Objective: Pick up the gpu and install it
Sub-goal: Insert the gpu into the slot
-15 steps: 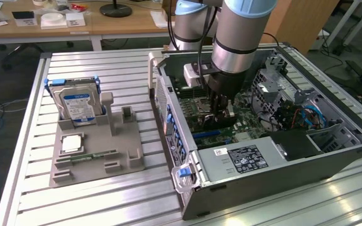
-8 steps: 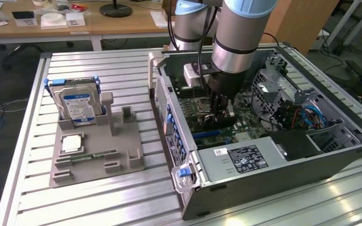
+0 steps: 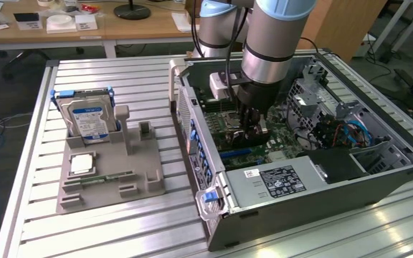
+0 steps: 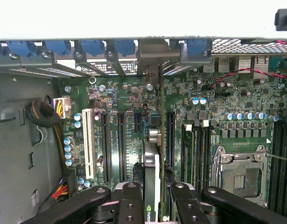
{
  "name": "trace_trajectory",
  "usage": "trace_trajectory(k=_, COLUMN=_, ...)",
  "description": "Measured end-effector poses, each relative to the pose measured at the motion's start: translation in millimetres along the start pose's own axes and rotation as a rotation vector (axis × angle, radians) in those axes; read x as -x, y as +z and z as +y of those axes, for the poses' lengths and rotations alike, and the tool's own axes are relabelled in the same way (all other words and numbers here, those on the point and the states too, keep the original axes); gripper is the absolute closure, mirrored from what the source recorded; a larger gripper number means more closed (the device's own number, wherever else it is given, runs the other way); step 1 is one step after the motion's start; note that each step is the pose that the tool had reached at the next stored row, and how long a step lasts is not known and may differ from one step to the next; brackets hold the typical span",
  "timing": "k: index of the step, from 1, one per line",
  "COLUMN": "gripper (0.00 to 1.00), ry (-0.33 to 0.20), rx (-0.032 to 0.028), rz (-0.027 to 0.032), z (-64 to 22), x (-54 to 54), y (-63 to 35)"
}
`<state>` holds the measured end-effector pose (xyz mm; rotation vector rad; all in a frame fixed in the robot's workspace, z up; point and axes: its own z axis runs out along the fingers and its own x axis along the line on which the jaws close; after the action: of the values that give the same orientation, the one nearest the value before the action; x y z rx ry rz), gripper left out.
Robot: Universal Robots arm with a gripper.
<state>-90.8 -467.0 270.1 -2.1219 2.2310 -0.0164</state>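
Table [image 3: 113,86]: ribbed aluminium slats with a pale metal rim. Two items sit directly on it.
1. Grey moulded holder [image 3: 146,183], toward the exterior view's left, flat on the slats. A hard drive [image 3: 88,118] stands upright in its rear slot. A narrow green memory stick [image 3: 106,178] lies in a front groove.
2. Open computer case [image 3: 321,207], lying on its side, just beside the holder on the exterior view's right.

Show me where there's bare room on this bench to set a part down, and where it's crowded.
Free: the ribbed aluminium table between the grey plastic parts holder and its near edge, and the strip beyond the silver hard drive. Crowded: inside the open dark computer case, where the gripper holds the thin black-and-green gpu over the motherboard slots.
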Motion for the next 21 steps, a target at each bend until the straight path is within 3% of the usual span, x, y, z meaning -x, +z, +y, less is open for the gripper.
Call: trace_trajectory(k=21, gripper=0.73, ry=0.003, rx=-0.0001, rz=0.0001, z=-8.3, x=0.4, y=1.2)
